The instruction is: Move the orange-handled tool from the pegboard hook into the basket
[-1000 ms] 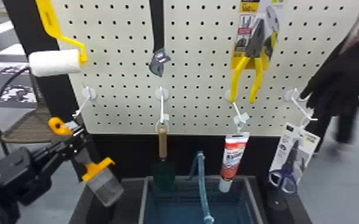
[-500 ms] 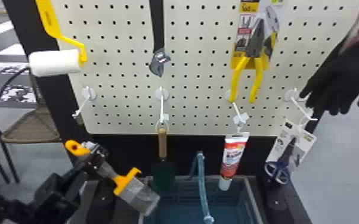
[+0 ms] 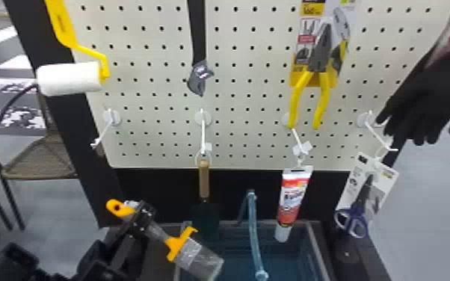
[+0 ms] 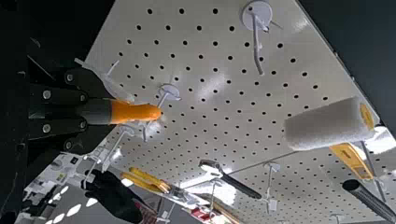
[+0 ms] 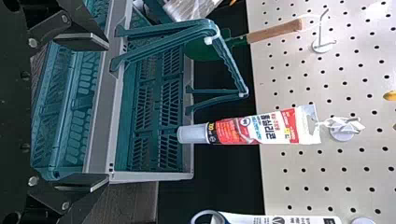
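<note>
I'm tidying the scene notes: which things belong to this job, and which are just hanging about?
For the job:
- orange-handled tool, held in the left gripper
- basket
- pegboard hook, probably the bare lower-left one

Just hanging about:
- paint roller
- wrench
- trowel
- pliers
- tube
- scissors
- black glove

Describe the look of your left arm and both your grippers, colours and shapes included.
The left arm is black and built of chunky, angular blocks. The left gripper is black too, with round, silvery screw heads on its narrow bars. The right gripper is also black with metallic screw heads; its flat, angular fingers carry a paler grey edge.
</note>
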Controlling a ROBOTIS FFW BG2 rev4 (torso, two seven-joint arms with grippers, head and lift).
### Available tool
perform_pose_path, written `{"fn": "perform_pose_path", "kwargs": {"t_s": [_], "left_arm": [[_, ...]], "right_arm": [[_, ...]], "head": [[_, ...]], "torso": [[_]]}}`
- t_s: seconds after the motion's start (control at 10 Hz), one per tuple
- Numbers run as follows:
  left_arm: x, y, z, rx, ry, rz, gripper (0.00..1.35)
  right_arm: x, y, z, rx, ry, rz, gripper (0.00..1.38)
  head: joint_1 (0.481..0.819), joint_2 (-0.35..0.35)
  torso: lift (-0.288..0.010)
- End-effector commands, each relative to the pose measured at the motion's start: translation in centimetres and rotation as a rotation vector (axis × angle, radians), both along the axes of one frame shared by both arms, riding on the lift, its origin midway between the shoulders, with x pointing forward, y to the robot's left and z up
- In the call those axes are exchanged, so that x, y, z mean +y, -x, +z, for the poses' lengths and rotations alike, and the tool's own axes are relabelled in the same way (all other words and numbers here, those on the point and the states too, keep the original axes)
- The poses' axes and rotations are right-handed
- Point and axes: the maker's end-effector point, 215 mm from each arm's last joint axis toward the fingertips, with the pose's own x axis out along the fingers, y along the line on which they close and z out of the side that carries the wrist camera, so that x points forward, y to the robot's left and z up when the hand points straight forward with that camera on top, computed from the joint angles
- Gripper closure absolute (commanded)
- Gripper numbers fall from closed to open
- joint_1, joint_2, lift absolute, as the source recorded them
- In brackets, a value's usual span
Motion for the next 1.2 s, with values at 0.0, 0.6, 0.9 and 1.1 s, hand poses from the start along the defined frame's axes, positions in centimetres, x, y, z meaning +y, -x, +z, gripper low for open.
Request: {"fn": "perform_pose_path", "kwargs": {"t_s": [0.0, 0.6, 0.9, 1.1], "left_arm": [[-0.3, -0.6, -1.3, -0.001, 0.044, 0.032, 1.17], [-4.0, -1.5, -3.6, 0.047, 0.181, -0.003, 1.17], [-6.3, -1.1, -3.2, 0.054, 0.213, -0.054, 1.17], [-7.8, -0.8, -3.1, 0.065, 0.234, -0.082, 1.17]], "right_arm": [[0.0, 0.0, 0.0, 0.001, -0.001, -0.001, 0.28], [0.0, 0.2, -0.4, 0.012, -0.008, -0.002, 0.28], [0.0, 0.2, -0.5, 0.014, -0.009, -0.003, 0.28], [0.0, 0.1, -0.5, 0.012, -0.009, -0.003, 0.28]], "head": [[0.549, 0.0], [0.549, 0.0], [0.549, 0.0], [0.549, 0.0]], "torso": [[-0.1], [-0.1], [-0.1], [-0.1]]}}
